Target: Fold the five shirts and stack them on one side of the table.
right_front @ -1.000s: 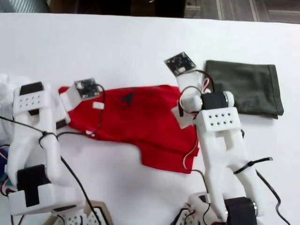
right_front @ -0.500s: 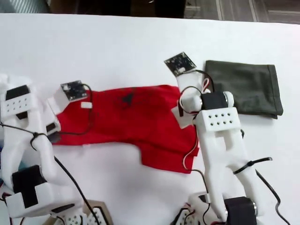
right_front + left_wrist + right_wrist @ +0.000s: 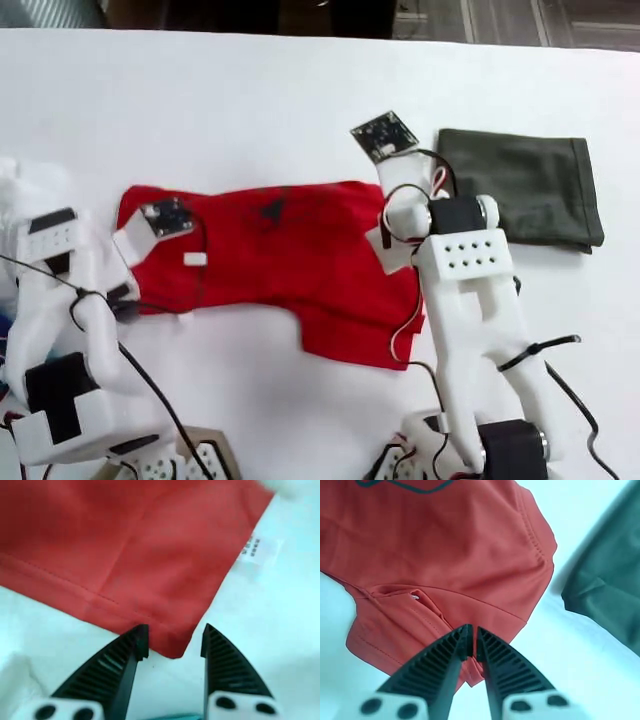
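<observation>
Change: my left arm is ending a swing out toward the table's left edge and back. The red shirt (image 3: 290, 250), bunched at that end a second ago, is now lying drawn out flatter. My right arm is keeping its place.
Left claw: my left claw (image 3: 172, 632) is hanging released, jaws standing apart, with a hemmed corner of the red shirt lying beneath the gap.
Right claw: my right claw (image 3: 472, 640) is staying clenched, jaws almost touching, over the red shirt's folded right edge. I cannot tell whether cloth is being pinched.
Red shirt: it is lying across the middle of the white table (image 3: 250, 100), stretching between my two arms.
Tag: a white tag (image 3: 252, 550) is sticking out from the shirt's edge near my left claw.
Dark green shirt: the dark green shirt (image 3: 520, 185) is lying folded at the table's right side, near the red one.
</observation>
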Motion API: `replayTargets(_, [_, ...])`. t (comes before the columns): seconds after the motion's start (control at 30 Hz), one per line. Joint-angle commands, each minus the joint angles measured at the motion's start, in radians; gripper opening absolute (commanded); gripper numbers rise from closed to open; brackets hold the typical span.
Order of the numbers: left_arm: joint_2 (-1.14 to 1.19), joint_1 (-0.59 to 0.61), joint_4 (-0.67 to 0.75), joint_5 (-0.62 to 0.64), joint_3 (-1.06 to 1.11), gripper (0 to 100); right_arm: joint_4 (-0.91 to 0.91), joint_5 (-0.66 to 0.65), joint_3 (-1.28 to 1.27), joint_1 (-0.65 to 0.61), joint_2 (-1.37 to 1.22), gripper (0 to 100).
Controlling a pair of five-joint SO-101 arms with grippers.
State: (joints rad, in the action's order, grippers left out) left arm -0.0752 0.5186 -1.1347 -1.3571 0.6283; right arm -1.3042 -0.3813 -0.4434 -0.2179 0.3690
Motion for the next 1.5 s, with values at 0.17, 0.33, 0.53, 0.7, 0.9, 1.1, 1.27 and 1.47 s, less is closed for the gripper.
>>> replayTargets(0.17, [-0.034,-0.008,0.046,-0.152,0.024,10,-0.001,-0.003,0.038,-0.007,0.042,2.1])
replayTargets(0.33, [-0.034,-0.008,0.051,-0.147,0.019,2,-0.001,-0.002,0.038,-0.007,0.042,2.1])
replayTargets(0.53, [-0.043,-0.038,0.043,-0.114,-0.048,3,-0.001,0.0,0.038,-0.007,0.042,2.1])
replayTargets(0.7, [-0.044,-0.106,0.017,-0.005,-0.18,3,-0.001,0.0,0.038,-0.007,0.042,2.1])
replayTargets(0.9, [-0.041,-0.152,-0.078,0.034,-0.315,3,-0.001,0.0,0.038,-0.007,0.042,2.1])
replayTargets(1.1, [-0.044,-0.143,-0.077,0.04,-0.355,3,-0.001,0.0,0.038,-0.007,0.042,2.1])
replayTargets(1.27, [-0.034,-0.115,-0.08,0.058,-0.332,3,-0.001,0.0,0.038,-0.007,0.042,2.1])
replayTargets(1.47, [-0.035,-0.074,-0.025,-0.072,-0.133,3,-0.001,0.0,0.038,-0.005,0.042,2.1])
